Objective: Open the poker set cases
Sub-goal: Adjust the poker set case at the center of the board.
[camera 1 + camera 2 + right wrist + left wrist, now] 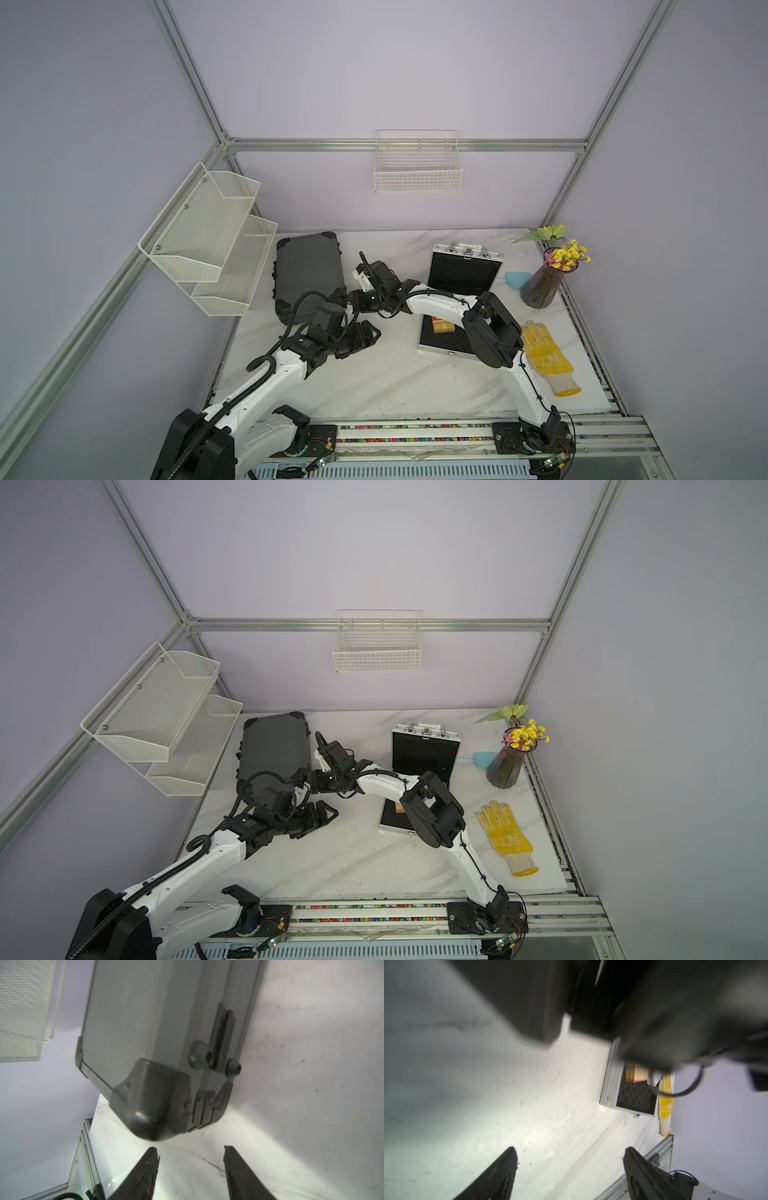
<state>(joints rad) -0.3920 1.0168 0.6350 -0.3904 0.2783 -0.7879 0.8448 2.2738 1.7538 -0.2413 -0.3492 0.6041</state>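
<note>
Grey case (309, 270): large, dark, black corner guards, lying flat at the far left of the table (374, 382), lid down. In the right wrist view (124, 1022) the seam along its side looks shut. The latches on its outer long edge are too small to read.

Silver case (463, 274): smaller, aluminium, ribbed side wall (611, 1076), open, well apart to the right of the grey one. Lid stands near upright at the back, black lining facing the near edge, handle and clasps on top. Base lies flat on the table in front of it, black foam inside, partly hidden.
</note>
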